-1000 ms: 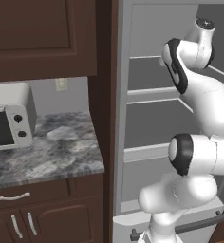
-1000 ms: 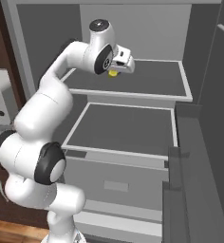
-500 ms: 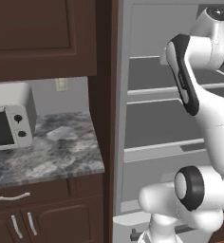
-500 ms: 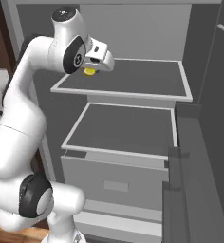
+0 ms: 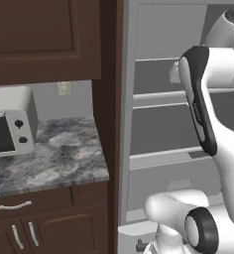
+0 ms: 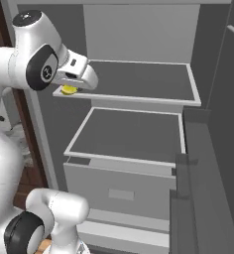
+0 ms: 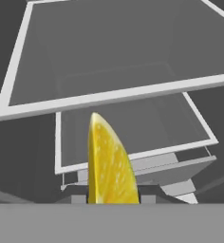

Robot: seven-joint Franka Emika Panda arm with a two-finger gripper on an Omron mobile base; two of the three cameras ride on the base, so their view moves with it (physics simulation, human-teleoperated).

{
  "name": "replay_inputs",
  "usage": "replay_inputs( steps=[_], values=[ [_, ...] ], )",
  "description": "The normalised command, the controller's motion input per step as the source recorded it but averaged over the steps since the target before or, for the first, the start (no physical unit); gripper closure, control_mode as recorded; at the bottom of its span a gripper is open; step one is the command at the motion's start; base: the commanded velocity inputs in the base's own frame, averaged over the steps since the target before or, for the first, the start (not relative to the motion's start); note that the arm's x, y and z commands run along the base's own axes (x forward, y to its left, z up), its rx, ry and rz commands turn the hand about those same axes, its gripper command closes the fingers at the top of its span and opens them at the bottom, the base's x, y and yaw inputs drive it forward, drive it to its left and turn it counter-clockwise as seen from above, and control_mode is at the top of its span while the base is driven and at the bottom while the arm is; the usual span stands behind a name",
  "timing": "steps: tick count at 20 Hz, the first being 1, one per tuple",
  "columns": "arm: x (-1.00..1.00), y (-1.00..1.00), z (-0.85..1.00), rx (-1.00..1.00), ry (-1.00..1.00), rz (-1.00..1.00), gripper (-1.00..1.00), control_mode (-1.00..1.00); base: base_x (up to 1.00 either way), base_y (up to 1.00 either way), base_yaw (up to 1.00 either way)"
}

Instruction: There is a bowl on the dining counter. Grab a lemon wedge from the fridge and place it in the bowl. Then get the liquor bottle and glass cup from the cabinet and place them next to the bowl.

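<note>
Lemon wedge clamped upright between jaws, held in air at front left of open fridge, above shelves. Gripper by upper shelf edge. Beside fridge: marbled counter, toaster oven.

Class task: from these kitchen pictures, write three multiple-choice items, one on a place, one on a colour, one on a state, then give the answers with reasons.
1. Where is the lemon wedge?
A. on the stone counter
B. in the gripper, in front of the fridge shelves
C. on the toaster oven

2. What colour are the cabinet fronts?
A. dark brown
B. white
C. green

3. The fridge is:
A. shut
B. open
C. covered

Answers:
1 B: the lemon wedge sits in the gripper, before the shelves.
2 A: the cabinet is dark brown wood.
3 B: the bare shelves of the fridge are exposed.
</note>
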Motion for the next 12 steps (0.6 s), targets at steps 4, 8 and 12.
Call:
replay_inputs(
  steps=[4, 8, 12],
  values=[
    [-0.42, 0.07, -0.22, 0.0, 0.14, -0.01, 1.0, -1.0, 0.0, 0.0, 0.0],
    [-0.29, 0.0, -0.09, 0.0, 0.04, 0.0, 1.0, 1.0, -0.18, 0.0, 0.0],
    [0.0, 0.0, 0.0, 0.0, 0.0, 0.0, 1.0, 1.0, -1.0, 0.06, 0.0]
  ],
)
